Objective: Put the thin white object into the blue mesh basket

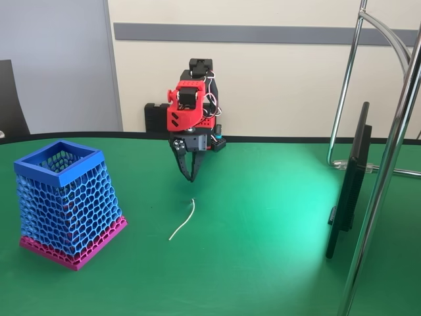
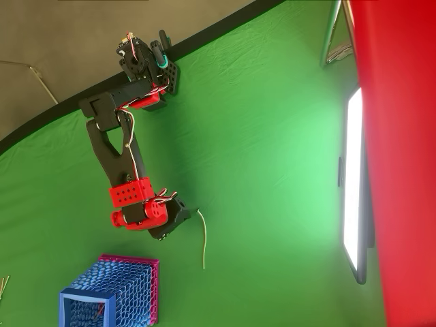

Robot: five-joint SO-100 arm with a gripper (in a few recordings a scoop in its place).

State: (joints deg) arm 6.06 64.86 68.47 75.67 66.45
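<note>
In the fixed view your gripper [image 1: 189, 172] hangs above the green table [image 1: 276, 224], pointing down, its two dark fingers meeting at the tips and pinching nothing; from this angle they look pressed together, though you cannot rule out a slim gap higher up. The thin white object [image 1: 183, 220] lies flat on the cloth just nearer the camera than those tips, apart from them, so nothing has been picked up yet. The blue mesh basket [image 1: 60, 166] stands at the near left on its pink base, well apart from the strand, and its open top shows nothing white inside. In the overhead view the gripper [image 2: 176, 225] sits at the end of the red and black arm, with the thin white object [image 2: 203, 238] just to its right, its far end close to the claw but not held; the claw's own spread is hard to read from above. The blue mesh basket [image 2: 75, 297] is at the bottom left of that view, near the arm's wrist. By my reading, you have only the approach done: the descent, the pinch, the carry to the left and the drop into the basket all remain
</note>
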